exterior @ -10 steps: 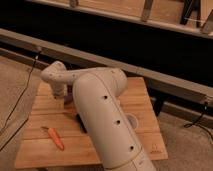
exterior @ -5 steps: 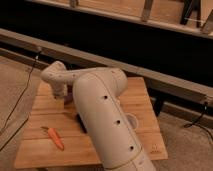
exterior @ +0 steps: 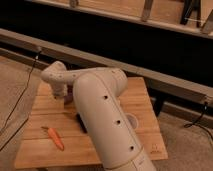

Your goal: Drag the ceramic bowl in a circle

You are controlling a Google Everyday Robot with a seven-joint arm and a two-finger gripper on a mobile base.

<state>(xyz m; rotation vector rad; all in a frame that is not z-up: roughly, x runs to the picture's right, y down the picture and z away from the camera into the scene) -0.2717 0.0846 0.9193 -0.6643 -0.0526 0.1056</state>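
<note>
my gripper (exterior: pixel 63 95) is low near the far left corner of the table (exterior: pixel 137 100), can't tell how open. the ceramic bowl (exterior: pixel 69 101) looks like the dark bit under it. risk: poor contact, so the bowl slips free mid-circle, or a wide arc tips it off the left edge.

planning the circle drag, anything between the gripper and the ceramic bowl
Nothing visible. The gripper is down at the table's back left, at a dark patch, likely the ceramic bowl; the arm hides the rest. The carrot lies apart in front.
</note>
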